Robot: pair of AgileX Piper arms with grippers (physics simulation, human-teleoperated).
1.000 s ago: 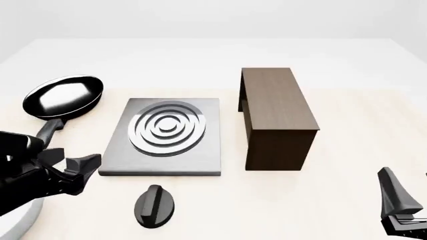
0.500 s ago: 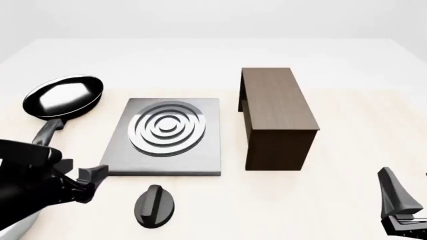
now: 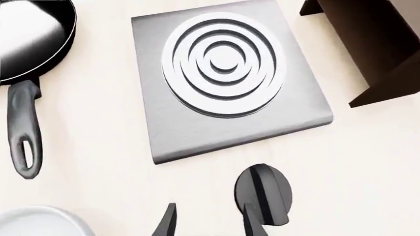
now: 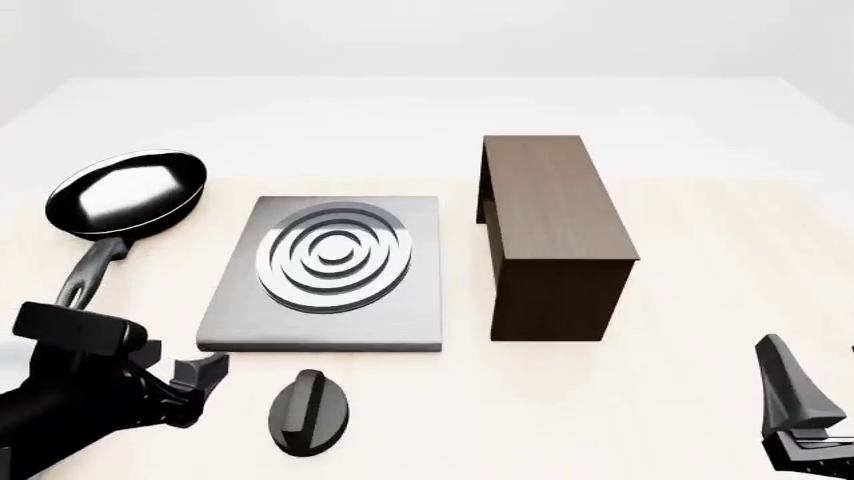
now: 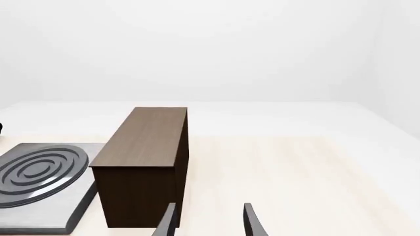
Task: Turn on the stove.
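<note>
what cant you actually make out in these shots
- Left gripper: in the left wrist view only two finger tips show, the rest cut off by the frame edge.
- Knob: one finger overlaps it there, so contact cannot be told.
- Right gripper: the right wrist view's edge cuts its fingers.
- Wooden box: its far side is hidden in every view.
- White round object: cut off at the corner, unidentifiable.

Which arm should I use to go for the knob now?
Left. The left gripper is open and sits just beside the black knob, on the stove's near side; its wrist view shows the knob right by a fingertip. The right gripper is far off, past the wooden box.
</note>
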